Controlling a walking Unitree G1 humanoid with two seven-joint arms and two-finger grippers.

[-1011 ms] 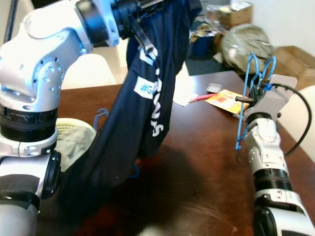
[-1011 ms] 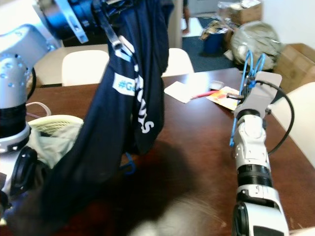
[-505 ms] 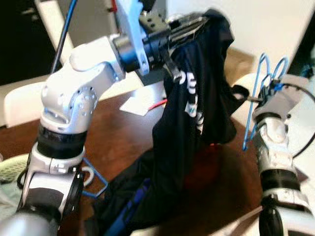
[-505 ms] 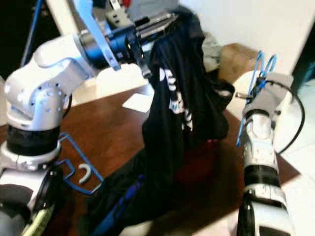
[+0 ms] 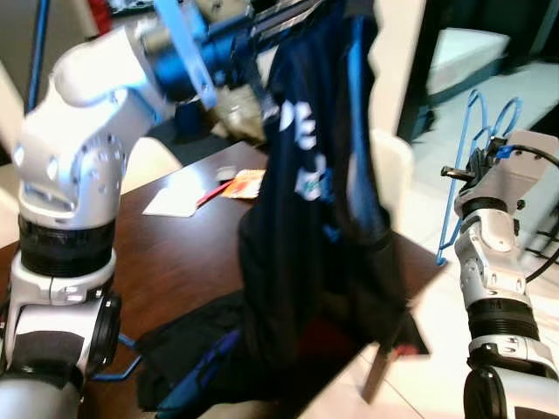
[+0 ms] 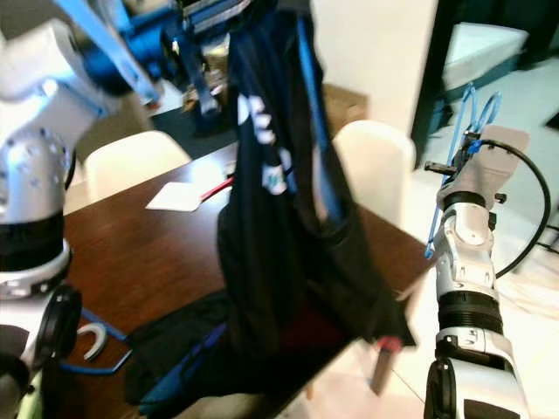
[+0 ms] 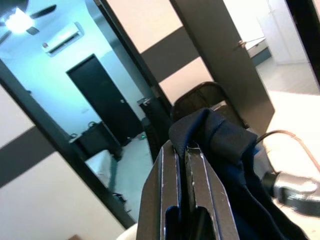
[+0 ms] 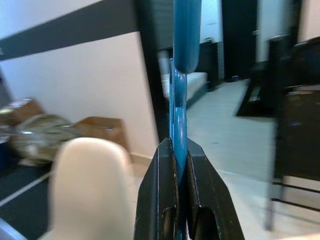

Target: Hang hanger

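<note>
The right gripper (image 5: pixel 479 159) is raised at the robot's right side, its jaws shut flat on the wire of a blue hanger (image 5: pixel 472 122). The hanger's long axis runs close to upright: its looped top stands above the jaws and one thin leg drops below them, past the wrist. In the right wrist view the blue wire (image 8: pixel 179 80) rises straight out from between the closed fingers (image 8: pixel 165 200).

The left gripper (image 7: pixel 186 150) is held high on the robot's left, its jaws pinched shut on a bunched fold of a dark shirt (image 5: pixel 319 201). The shirt hangs from there in a long drape, and its lower end lies crumpled on the brown table (image 5: pixel 188 253). Shirt and hanger are well apart, with open air between them. The hanger lies to the right of the shirt's held top and lower than it. The right arm is the one that has the hanger, so any joining or hanging would probably start from that side. No rail or hook to hang it on can be made out.

Against the earlier frames the whole scene has swung: a white wall, a dark doorway and a pale chair (image 6: pixel 376 175) now lie ahead, so the camera has turned. Both grips look unchanged.
</note>
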